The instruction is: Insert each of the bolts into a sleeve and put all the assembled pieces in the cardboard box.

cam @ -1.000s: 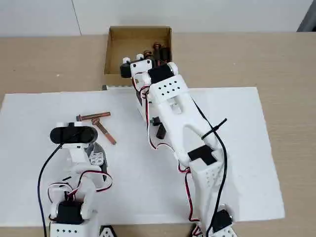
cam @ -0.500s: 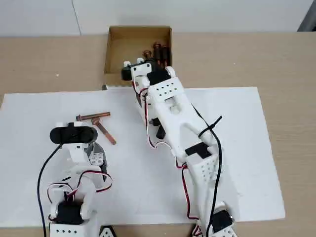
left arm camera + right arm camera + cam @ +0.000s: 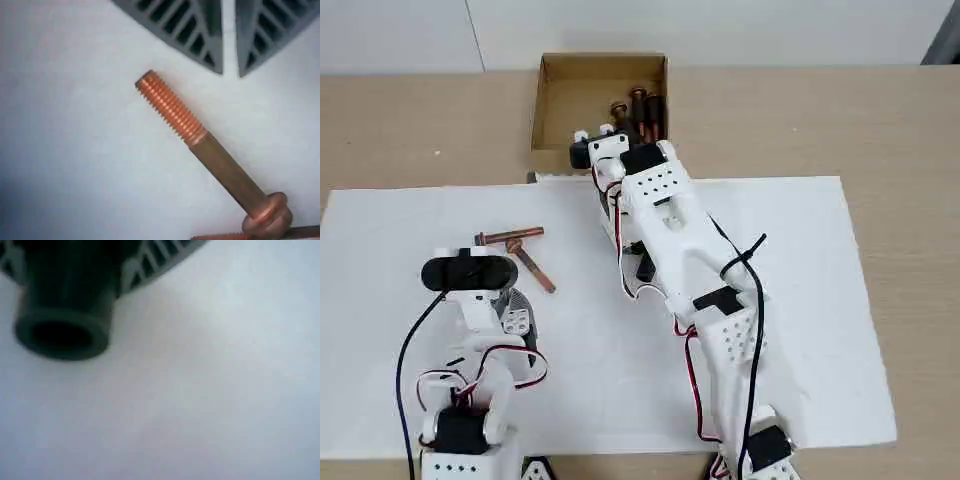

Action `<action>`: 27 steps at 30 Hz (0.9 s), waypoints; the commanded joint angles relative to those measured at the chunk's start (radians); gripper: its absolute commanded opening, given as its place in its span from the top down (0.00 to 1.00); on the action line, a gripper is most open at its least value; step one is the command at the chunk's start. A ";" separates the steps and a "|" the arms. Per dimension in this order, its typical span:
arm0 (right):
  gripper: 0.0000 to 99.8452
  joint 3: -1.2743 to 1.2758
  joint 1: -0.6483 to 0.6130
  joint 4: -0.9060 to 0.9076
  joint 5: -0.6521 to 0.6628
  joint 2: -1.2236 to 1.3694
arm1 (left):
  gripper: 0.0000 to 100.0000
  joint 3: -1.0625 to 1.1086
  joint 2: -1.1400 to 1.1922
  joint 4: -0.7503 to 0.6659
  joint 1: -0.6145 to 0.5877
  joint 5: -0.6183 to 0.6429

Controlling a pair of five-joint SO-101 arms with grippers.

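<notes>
We see the left gripper (image 3: 229, 70) low over the white sheet (image 3: 440, 210). Its two grey ribbed jaws are drawn almost together, with a thin slit between them and nothing in it. Just beside the jaw tips a copper bolt (image 3: 210, 155) lies flat on the sheet, its threaded end toward the gripper and its head away from it. The head lies right by a second bolt (image 3: 508, 237), which lies crosswise to it; we cannot tell whether the two touch. In the high view both lie just beyond the left arm (image 3: 470, 300), well apart from the cardboard box (image 3: 548, 100).

The right arm (image 3: 670, 220) stretches across the sheet to the near wall of the box. The right gripper (image 3: 107, 275) is clamped on a dark sleeve (image 3: 62, 330), which hangs over the white sheet with its open end toward the wrist camera. One ribbed grey finger (image 3: 155, 260) lies against its side.

The box stands on the wooden table (image 3: 400, 120), just past the far edge of the sheet. Inside it, on the side nearer the right arm, several copper and dark assembled pieces (image 3: 638, 105) lie close together.
</notes>
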 commanded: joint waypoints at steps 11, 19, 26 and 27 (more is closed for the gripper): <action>1.00 0.000 -0.001 0.085 0.008 -0.292 | 0.99 -0.004 -0.009 0.000 0.002 -0.003; 1.00 0.002 0.050 0.177 0.006 -0.486 | 0.99 -0.004 -0.009 0.000 0.002 -0.003; 1.00 0.048 0.185 0.191 0.006 -0.671 | 0.99 -0.004 -0.009 0.000 -0.003 0.002; 1.00 0.083 0.199 0.193 0.006 -0.708 | 0.99 -0.004 -0.009 0.000 -0.005 0.003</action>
